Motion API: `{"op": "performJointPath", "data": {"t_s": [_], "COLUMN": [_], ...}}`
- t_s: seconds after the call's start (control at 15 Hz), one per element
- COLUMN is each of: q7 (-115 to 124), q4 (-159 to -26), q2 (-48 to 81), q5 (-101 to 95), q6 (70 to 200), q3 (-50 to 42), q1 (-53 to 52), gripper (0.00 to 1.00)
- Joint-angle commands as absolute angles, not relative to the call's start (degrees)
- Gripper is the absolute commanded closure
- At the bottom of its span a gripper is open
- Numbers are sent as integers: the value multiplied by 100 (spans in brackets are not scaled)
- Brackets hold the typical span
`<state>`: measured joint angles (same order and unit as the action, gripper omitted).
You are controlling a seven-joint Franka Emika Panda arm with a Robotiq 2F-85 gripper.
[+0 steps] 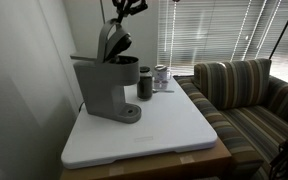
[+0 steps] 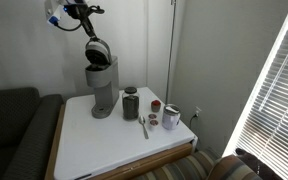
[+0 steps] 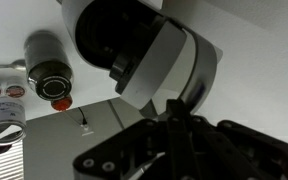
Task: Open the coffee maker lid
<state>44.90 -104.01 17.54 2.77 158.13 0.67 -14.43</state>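
Observation:
The gray coffee maker (image 1: 102,88) (image 2: 103,90) stands at the back of the white table in both exterior views. Its rounded lid (image 1: 112,42) (image 2: 97,52) is tilted up, and the dark underside and open head show. In the wrist view the raised lid (image 3: 174,55) fills the middle, gray outside and dark inside. My gripper (image 1: 121,16) (image 2: 90,34) is at the top edge of the lid. In the wrist view its dark fingers (image 3: 176,118) look closed on the lid's edge, with the edge between them.
A dark jar (image 1: 145,84) (image 2: 131,102) (image 3: 50,72) stands beside the machine. Lidded jars (image 1: 162,75) (image 2: 171,117) and a spoon (image 2: 144,126) lie further along the white table (image 1: 169,128). A striped sofa (image 1: 249,90) adjoins the table, and a wall is behind.

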Motion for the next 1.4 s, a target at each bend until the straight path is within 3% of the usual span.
{"op": "performJointPath", "data": {"t_s": [0.0,0.6,1.33], "q7": [4145,4004,4515], "q4": [-9810,-9051,-9883], "q2": [2074,2505,2019], "q5": [443,458,465], "q6": [15455,15018,15372], "q3": [197,189,-35], "q1": [-1297,-1317,-1318], "gripper": [100,100,100]}}
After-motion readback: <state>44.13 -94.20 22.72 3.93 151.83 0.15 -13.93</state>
